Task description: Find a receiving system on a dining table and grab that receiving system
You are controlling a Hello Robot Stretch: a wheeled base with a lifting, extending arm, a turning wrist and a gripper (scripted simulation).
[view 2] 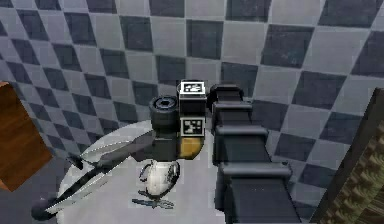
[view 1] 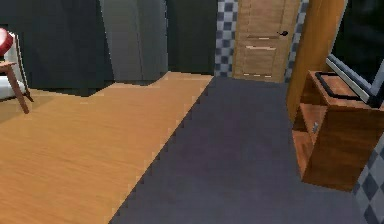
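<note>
Far to the left of the wooden TV stand (view 1: 338,140), at the forward view's left edge, stands a chair (view 1: 8,65) with a red back and wooden legs. It rests on light plank flooring (view 1: 60,150). Nearer the stand, a dark grey carpet (view 1: 230,150) runs back toward a wooden door (view 1: 265,38), which lies up and to the left of the stand in a blue-and-white chequered wall. Left of that door the walls are dark, with a paler grey panel (view 1: 135,40) set in them. A tall wooden panel (view 1: 315,50) rises just behind the stand. A dark-screened television (view 1: 362,50) sits on the stand's top at the right edge.

In the arm side view a block of the same brown wood (view 2: 18,140) takes up the left edge. Right of it a pale grey long shape (view 2: 95,170) slants up from the bottom left toward the gripper (view 2: 160,150). The gripper's dark body stands against a grey chequered wall (view 2: 80,50). Just below that body lies a small white-and-black blob (view 2: 158,182), too small to name. I cannot tell whether it is the receiving system, nor whether it touches the gripper. I also cannot tell whether the gripper holds anything. Right of the gripper come the two white marker squares (view 2: 192,90), with a small orange-brown bit (view 2: 192,150) under them. Right again is the dark square arm (view 2: 245,150), rising from the bottom edge.
</note>
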